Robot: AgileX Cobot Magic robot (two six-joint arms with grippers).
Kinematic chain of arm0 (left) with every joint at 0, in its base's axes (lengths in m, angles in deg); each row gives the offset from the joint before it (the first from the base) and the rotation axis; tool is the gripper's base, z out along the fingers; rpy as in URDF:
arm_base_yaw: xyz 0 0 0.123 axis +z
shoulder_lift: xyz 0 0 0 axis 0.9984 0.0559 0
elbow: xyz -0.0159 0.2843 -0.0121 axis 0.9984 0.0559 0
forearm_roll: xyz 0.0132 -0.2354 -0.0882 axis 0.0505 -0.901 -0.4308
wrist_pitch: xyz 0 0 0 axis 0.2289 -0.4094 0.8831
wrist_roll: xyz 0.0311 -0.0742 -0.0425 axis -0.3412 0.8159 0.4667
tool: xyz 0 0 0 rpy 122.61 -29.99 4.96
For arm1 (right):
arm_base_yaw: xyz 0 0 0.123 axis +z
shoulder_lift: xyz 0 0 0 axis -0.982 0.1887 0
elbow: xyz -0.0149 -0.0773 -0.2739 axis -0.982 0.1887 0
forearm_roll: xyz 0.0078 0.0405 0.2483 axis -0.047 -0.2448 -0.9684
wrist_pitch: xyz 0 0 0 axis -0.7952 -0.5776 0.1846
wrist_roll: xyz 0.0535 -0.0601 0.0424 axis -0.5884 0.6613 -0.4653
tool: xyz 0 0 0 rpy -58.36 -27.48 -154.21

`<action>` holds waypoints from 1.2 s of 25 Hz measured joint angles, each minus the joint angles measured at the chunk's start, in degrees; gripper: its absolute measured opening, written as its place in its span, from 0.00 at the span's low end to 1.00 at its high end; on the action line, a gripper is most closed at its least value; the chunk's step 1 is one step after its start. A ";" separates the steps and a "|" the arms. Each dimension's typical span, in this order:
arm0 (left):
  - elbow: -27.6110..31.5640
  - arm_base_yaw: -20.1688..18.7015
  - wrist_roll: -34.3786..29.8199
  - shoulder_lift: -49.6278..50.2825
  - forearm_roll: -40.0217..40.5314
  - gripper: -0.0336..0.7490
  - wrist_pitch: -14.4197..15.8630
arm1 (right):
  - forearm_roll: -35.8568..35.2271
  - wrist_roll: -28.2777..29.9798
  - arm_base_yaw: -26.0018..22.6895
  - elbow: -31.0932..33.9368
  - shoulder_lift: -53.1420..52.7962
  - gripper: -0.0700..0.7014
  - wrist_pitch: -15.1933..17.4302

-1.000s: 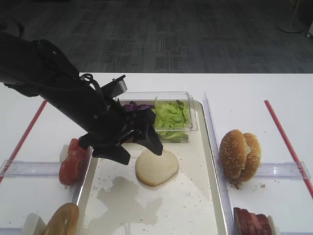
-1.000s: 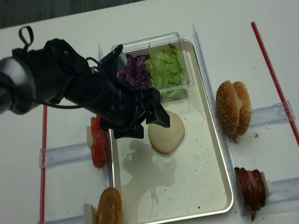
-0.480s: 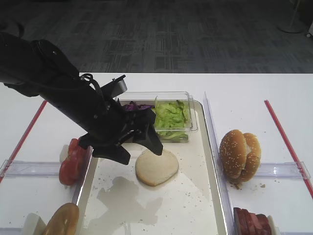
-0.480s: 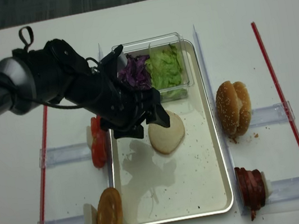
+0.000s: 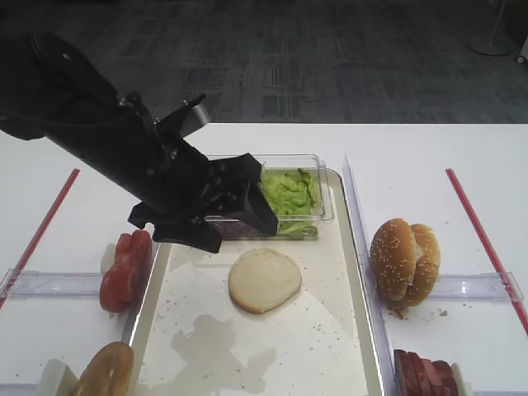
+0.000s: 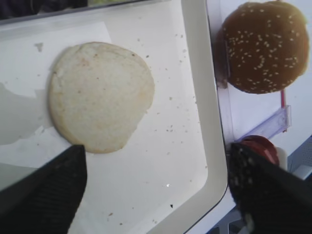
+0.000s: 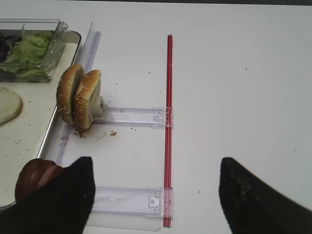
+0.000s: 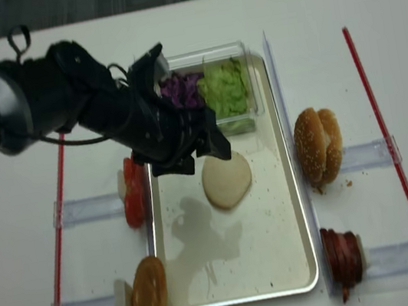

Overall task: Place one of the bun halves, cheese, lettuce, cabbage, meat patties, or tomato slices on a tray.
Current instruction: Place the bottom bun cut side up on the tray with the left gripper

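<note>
Looking at how things lie, the placing step is pretty much done: the plain bun half (image 5: 264,280) sits flat on the tray (image 5: 346,330), cut face up, roughly in the middle and nearer the tub end. Nothing's touching it. The left claw (image 5: 235,219) hangs above the tray just behind the bun, jaws spread wide and holding nothing; the left wrist view looks straight down on the bun with a dark finger (image 6: 44,195) on either side of the frame and clear air between.

The right claw (image 7: 151,200) is parked out of the fixed cameras' view, also spread wide and empty, away from the sesame bun (image 7: 80,97).

My guess is what's left is for the left arm to back off toward its own side without clipping the clear tub (image 5: 289,198) of lettuce (image 5: 289,194) and cabbage (image 8: 180,91) right beside it. If another layer is wanted, the tomato slices (image 5: 124,268) are closest, just off the tray's left rim, and the meat patties (image 5: 425,371) are over on the right.
</note>
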 joint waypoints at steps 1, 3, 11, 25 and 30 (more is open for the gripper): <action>0.00 0.00 0.17 -0.73 0.00 0.74 0.13 | 0.00 0.00 0.00 0.00 0.00 0.81 0.00; 0.00 0.00 0.57 -2.39 0.00 0.74 0.38 | 0.00 0.00 0.00 0.00 0.00 0.81 0.00; 0.00 0.00 2.00 -9.47 0.00 0.74 2.69 | 0.00 0.00 0.00 0.00 0.00 0.81 0.00; 0.00 0.00 6.33 -15.91 4.37 0.74 3.91 | 0.00 0.00 0.00 0.00 0.00 0.81 0.00; 0.00 0.00 11.16 -15.91 12.24 0.74 4.13 | 0.00 0.00 0.00 0.00 0.00 0.81 0.00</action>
